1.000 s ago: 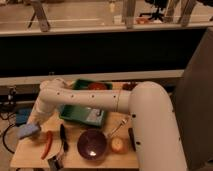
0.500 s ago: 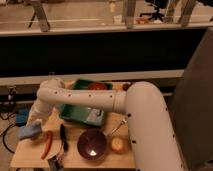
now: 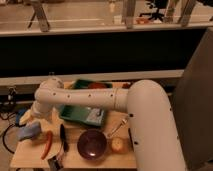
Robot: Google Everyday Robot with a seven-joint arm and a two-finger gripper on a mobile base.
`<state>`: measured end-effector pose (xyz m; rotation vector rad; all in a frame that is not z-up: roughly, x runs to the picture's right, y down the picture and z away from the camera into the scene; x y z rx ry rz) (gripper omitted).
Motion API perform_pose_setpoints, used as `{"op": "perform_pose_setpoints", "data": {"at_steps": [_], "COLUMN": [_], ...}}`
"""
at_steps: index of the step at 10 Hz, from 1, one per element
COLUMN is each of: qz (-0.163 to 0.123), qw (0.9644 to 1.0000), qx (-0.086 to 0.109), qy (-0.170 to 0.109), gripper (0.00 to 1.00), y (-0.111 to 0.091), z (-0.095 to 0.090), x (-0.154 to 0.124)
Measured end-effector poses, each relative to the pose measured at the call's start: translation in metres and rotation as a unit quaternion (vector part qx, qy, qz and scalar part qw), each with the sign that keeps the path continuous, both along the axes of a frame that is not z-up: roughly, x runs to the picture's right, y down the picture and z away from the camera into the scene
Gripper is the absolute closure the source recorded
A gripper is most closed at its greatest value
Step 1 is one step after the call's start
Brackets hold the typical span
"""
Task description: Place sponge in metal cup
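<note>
The sponge [image 3: 29, 131] lies on the left end of the wooden table [image 3: 100, 159], close to the table's left edge. Its long axis runs left to right with a slight tilt, the right end sitting a little higher in the view.

The gripper [image 3: 35, 119] is at the end of the white arm [image 3: 85, 97], which reaches leftward across the table. The gripper sits directly above the sponge, at or near its upper right corner. The view does not confirm whether contact exists, but the gripper is spread.

Just right of the sponge lies 1 long red pepper [image 3: 47, 144], running roughly front to back. Beside it is a dark utensil [image 3: 63, 138], also front to back. Further right stands the dark round bowl [image 3: 92, 145], then a small round orange item [image 3: 117, 145]. A green tray [image 3: 75, 114] sits behind these, partly under the arm.

Bare tabletop shows in front of the sponge, toward the near edge.
</note>
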<state>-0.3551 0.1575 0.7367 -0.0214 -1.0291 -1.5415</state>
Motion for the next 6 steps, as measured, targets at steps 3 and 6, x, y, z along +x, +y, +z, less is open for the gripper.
{"op": "perform_pose_setpoints", "data": {"at_steps": [3,6], "qz": [-0.005,-0.006], "qw": [0.9997,0.9995], "qx": [0.012,0.015], "qy": [0.019,0.027], "gripper": [0.2,0.2], "y": [-0.0026,-0.0029], "z": [0.0006,0.0023], "x": [0.0091,0.0129]}}
